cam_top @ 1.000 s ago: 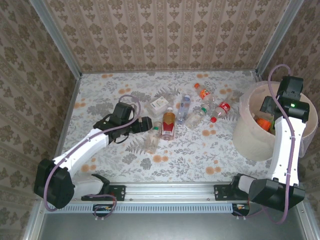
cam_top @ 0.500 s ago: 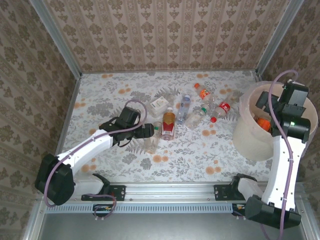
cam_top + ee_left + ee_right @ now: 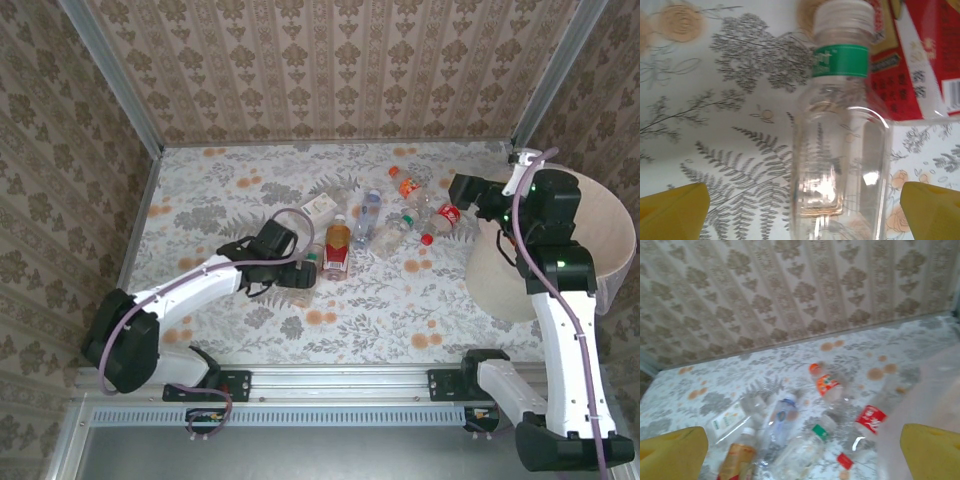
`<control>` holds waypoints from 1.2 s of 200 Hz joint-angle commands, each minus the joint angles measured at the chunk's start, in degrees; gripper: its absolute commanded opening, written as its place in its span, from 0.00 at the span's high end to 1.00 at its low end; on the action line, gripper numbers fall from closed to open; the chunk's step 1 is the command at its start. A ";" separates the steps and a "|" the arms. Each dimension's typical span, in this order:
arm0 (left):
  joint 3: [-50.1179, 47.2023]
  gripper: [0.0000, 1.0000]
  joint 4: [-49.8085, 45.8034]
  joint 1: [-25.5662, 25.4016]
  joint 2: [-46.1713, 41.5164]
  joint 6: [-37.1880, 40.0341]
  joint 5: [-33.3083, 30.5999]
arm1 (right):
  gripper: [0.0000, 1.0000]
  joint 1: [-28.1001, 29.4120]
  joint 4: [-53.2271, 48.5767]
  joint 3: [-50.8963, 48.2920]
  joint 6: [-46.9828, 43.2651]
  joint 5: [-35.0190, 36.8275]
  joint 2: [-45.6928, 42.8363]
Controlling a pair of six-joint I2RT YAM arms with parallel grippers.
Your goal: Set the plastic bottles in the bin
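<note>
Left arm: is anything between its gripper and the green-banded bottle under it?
Nothing visible. The left gripper is open, and the green-banded bottle lies between its jaws. The red-labelled bottle lies beside that bottle's neck, outside the gap.

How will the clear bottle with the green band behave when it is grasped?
The green-band bottle looks empty, so probably very light. Its thin clear wall may dent when squeezed. Lying on its side, it could roll.
</note>
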 commanded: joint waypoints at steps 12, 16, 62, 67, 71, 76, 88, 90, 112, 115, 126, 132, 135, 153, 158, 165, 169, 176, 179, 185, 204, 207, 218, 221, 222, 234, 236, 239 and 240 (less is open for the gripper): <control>2.69 0.00 -2.44 -3.69 3.40 4.17 -2.14 | 0.00 3.52 5.24 -2.40 2.15 -0.98 -0.18; 2.84 0.00 -2.63 -4.12 3.96 4.43 -2.64 | 0.00 3.76 5.15 -2.55 2.13 -0.75 -0.07; 4.38 0.05 -3.62 -11.09 11.22 6.23 -9.13 | 0.00 4.92 4.32 -2.61 1.30 1.07 1.18; 4.51 0.06 -3.63 -11.35 11.79 6.03 -9.33 | 0.00 4.94 4.40 -2.56 1.21 1.07 1.30; 4.56 0.07 -3.55 -11.31 12.20 5.97 -9.36 | 0.00 5.02 4.40 -2.56 1.11 1.08 1.28; 4.61 0.07 -3.54 -11.35 12.50 5.80 -9.40 | 0.00 5.03 4.40 -2.56 1.11 1.00 1.27; 4.48 0.08 -3.54 -11.32 12.64 5.33 -10.22 | 0.00 5.16 4.34 -2.65 0.99 1.14 1.28; 4.41 0.08 -3.54 -11.27 12.62 5.29 -10.27 | 0.00 5.13 4.32 -2.68 1.02 1.16 1.27; 3.52 0.12 -3.03 -11.07 12.07 4.49 -10.90 | 0.00 5.21 4.14 -3.00 0.86 1.37 1.27; 3.39 0.12 -2.89 -11.01 11.94 4.45 -10.87 | 0.00 5.21 4.14 -3.04 0.80 1.50 1.27; 3.00 0.14 -2.60 -10.94 11.99 4.08 -11.10 | 0.00 5.23 4.08 -3.20 0.85 1.73 1.27; 2.86 0.15 -2.44 -10.79 12.00 3.88 -11.24 | 0.00 5.29 4.05 -3.29 0.81 1.74 1.29; 2.79 0.16 -2.40 -10.76 12.09 3.76 -11.25 | 0.00 5.29 4.05 -3.31 0.85 1.79 1.33; 2.63 0.20 -1.85 -10.37 12.43 3.76 -10.43 | 0.00 5.37 4.05 -3.22 0.79 1.74 1.31; 2.50 0.22 -1.64 -10.26 12.52 3.88 -10.15 | 0.00 5.38 4.05 -3.16 0.75 1.85 1.36; 2.37 0.23 -1.29 -10.18 12.66 3.87 -9.65 | 0.00 5.38 4.05 -3.14 0.77 1.87 1.36; 2.27 0.25 -1.05 -10.09 12.66 3.88 -9.41 | 0.00 5.46 4.05 -3.13 0.72 1.86 1.48; 2.01 0.28 -0.79 -9.87 12.62 3.80 -9.15 | 0.00 5.57 4.05 -3.00 0.58 1.87 1.54; 1.89 0.30 -0.62 -9.76 12.66 3.69 -9.02 | 0.00 5.62 4.05 -3.04 0.45 1.99 1.55; 1.73 0.33 -0.48 -9.50 12.53 3.53 -8.85 | 0.00 5.79 4.05 -3.03 0.35 2.34 1.63; 0.70 0.41 0.12 -8.58 11.42 2.75 -8.66 | 0.00 6.55 4.43 -3.49 0.41 2.61 1.89; 0.42 0.42 0.27 -8.44 11.09 2.59 -8.69 | 0.00 6.77 4.57 -3.63 0.42 2.52 1.93; -0.68 0.44 1.00 -7.63 9.73 1.94 -8.54 | 0.00 7.51 5.18 -3.99 0.46 2.23 2.28; -0.95 0.44 1.22 -7.39 9.19 1.72 -8.55 | 0.00 7.71 5.31 -4.07 0.57 2.18 2.44; -1.02 0.45 1.30 -7.32 9.06 1.67 -8.54 | 0.00 7.78 5.39 -4.09 0.58 2.15 2.52; -2.10 0.47 2.31 -6.33 7.05 1.44 -8.18 | 0.00 8.84 5.87 -4.10 0.66 2.22 3.15; -2.36 0.47 2.47 -6.19 6.50 1.44 -8.05 | 0.00 9.04 6.00 -4.10 0.77 2.33 3.26; -2.52 0.48 2.80 -5.94 5.88 1.51 -7.82 | 0.00 9.31 6.29 -4.09 0.97 2.51 3.43; -2.64 0.48 2.93 -5.86 5.78 1.56 -7.78 | 0.00 9.41 6.40 -4.09 1.05 2.63 3.45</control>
